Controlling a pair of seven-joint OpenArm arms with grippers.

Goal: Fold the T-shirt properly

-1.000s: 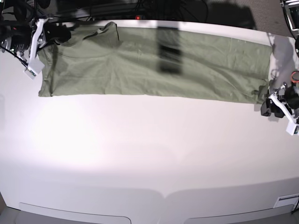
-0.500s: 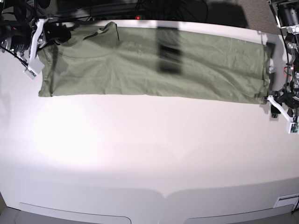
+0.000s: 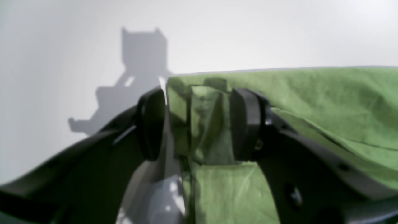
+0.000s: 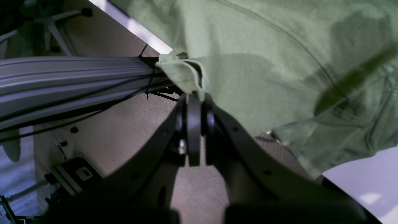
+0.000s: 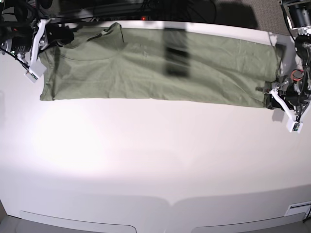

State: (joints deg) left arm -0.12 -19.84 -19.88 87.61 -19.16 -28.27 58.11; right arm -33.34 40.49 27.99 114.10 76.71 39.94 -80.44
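Base view shows the T-shirt (image 5: 155, 65) lying as a long green band across the upper part of the white table (image 5: 146, 160), its collar end at the upper left of the frame and its hem end at the right. It looks already folded lengthwise, so the narrow strip is probably laid out this way to be doubled over end to end next.

At the upper left corner the right hand (image 5: 65, 35) sits on the shoulder part of the shirt. Its wrist view shows the jaws pressed together with a fold of fabric (image 4: 186, 73) rising just above the tips; it seems to pinch that edge, lifting the cloth off the table rim, though the exact bite is partly hidden. Holding that corner would keep the collar end under control for the fold.

At the right edge of the frame the left hand (image 5: 273, 94) sits at the lower hem corner. In its wrist view the two pads (image 3: 245, 123) stand well apart with a bunched bit of hem (image 3: 206, 124) between them, not squeezed. My reading is that it is placed astride the corner ready to close, so both ends can be carried together.
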